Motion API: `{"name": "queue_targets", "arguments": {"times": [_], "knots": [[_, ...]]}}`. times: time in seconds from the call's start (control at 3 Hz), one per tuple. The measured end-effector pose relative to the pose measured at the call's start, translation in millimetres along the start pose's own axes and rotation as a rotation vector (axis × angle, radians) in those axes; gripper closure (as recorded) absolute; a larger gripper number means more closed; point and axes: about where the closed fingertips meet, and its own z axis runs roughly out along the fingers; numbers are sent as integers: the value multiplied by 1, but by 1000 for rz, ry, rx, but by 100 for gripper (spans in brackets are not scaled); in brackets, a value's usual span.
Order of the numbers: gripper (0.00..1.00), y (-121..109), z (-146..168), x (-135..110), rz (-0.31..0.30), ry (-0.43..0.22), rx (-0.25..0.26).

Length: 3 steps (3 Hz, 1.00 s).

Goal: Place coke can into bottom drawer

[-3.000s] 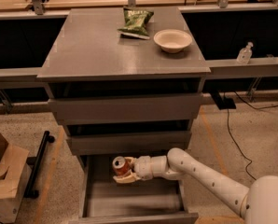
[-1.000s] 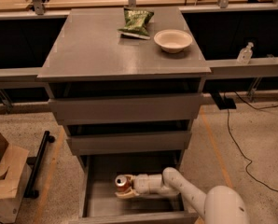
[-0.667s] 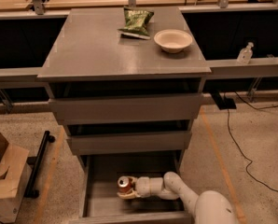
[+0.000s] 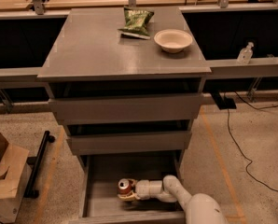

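The bottom drawer (image 4: 99, 199) of the grey cabinet is pulled open, a wide grey box at the bottom of the view. The coke can (image 4: 124, 186), red with a silver top, stands upright inside it, slightly left of the middle. My gripper (image 4: 128, 191) reaches in from the right, low in the drawer, with its fingers around the can. The white arm comes in from the lower right corner.
On the cabinet top lie a green chip bag (image 4: 135, 22) and a white bowl (image 4: 173, 40). The two upper drawers (image 4: 125, 108) are closed. A cardboard box (image 4: 3, 176) stands on the floor at the left. A black cable (image 4: 237, 148) runs across the floor at the right.
The gripper with the can has come down from above the drawer into it, and shifted slightly right. In the last second it has barely moved.
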Motion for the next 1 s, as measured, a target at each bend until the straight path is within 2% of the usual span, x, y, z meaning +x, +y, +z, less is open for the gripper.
{"name": "queue_targets", "arguments": {"times": [0.67, 1.0], "knots": [[12, 15, 24, 21, 59, -5, -64], [0, 24, 32, 17, 68, -8, -103]]}}
